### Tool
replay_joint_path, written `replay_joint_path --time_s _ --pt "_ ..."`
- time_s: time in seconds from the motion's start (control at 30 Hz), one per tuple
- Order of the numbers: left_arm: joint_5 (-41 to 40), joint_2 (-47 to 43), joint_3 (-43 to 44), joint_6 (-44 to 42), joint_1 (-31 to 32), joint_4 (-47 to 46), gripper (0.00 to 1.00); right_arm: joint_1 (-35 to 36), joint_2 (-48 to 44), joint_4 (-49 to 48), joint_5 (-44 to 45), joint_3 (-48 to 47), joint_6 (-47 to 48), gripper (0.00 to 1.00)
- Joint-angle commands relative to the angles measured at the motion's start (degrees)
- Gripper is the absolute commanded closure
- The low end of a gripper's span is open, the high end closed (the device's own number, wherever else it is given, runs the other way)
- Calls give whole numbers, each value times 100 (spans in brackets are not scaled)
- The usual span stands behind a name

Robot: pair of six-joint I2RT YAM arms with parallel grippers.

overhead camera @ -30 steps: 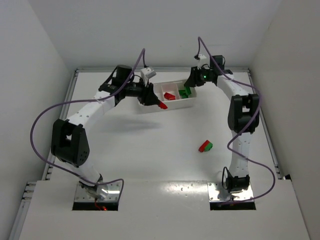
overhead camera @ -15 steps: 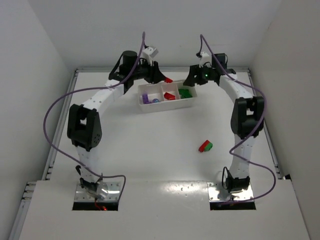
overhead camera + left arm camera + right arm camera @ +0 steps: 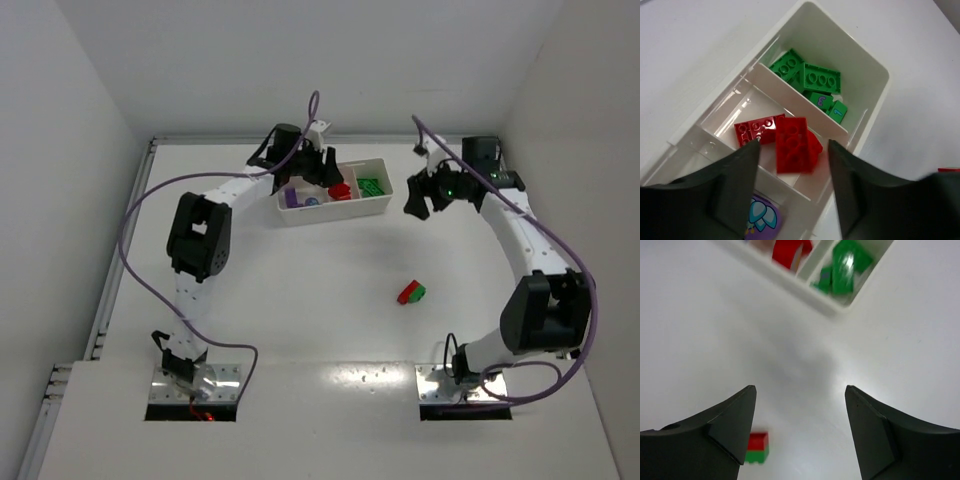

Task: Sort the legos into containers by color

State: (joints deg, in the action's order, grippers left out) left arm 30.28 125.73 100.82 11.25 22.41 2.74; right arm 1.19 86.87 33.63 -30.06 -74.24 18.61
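Fingers (image 3: pixel 735 185) are standing wide apart on the left gripper (image 3: pixel 793 147), which is hanging right over the long white tray (image 3: pixel 867 95) at the far side of the table (image 3: pixel 300 290). Between them a red brick (image 3: pixel 791 142) is showing over the middle compartment, touching neither finger. Whether it is resting there or in the air, I cannot tell. Just beside it a second red brick (image 3: pixel 756 131) is lying flat in that same compartment. Green bricks (image 3: pixel 812 79) are sitting in the end compartment past the thin wall. A purple piece (image 3: pixel 762 217) is peeking out of the compartment nearest the wrist camera.

Over on the other side, the right gripper (image 3: pixel 800 390) is hovering above the table, off the tray's right end, jaws spread and gripping nothing. A red-and-green stack (image 3: pixel 411 292) is lying alone on the table, well apart from the tray. In the right wrist view it is showing low down, just beside the left-hand finger.
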Motion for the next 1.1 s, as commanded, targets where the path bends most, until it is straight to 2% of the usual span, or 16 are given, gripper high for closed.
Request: replay_joint_path --time_s 0.0,0.03,0.1,0.2,0.3,0.33,0.43,0.53,0.63,0.87,1.07 --pt "-22 -40 298 53 53 -248 33 -66 -91 750 159 619 1466 27" --pt "-22 -40 298 53 53 -248 28 -66 -178 838 159 717 1670 27" --pt "39 -101 351 0 53 -248 25 -66 -249 1119 71 858 2214 27" --pt "39 -347 264 -52 53 -248 25 -66 -118 1724 19 666 2374 27" --pt "-14 -979 -184 -104 53 -379 25 -119 5 2568 -245 585 2874 27" --pt "-14 -1181 -307 -209 53 -380 25 -119 -47 2683 -315 690 3233 27" --pt "-14 -2007 -913 -402 53 -380 25 -32 -678 2684 -316 1331 3482 25" --pt "-66 -2632 -1318 -570 53 -152 25 21 -1102 2527 -255 1807 3404 23" --pt "-128 -3062 -1634 -571 53 16 25 74 -1102 2324 0 2166 2808 14" --pt "-233 -3450 -2127 -571 0 68 25 188 -1576 1472 281 2923 1822 14" --pt "-233 -3564 -2312 -571 0 68 25 364 -1524 1227 615 3249 1707 14"
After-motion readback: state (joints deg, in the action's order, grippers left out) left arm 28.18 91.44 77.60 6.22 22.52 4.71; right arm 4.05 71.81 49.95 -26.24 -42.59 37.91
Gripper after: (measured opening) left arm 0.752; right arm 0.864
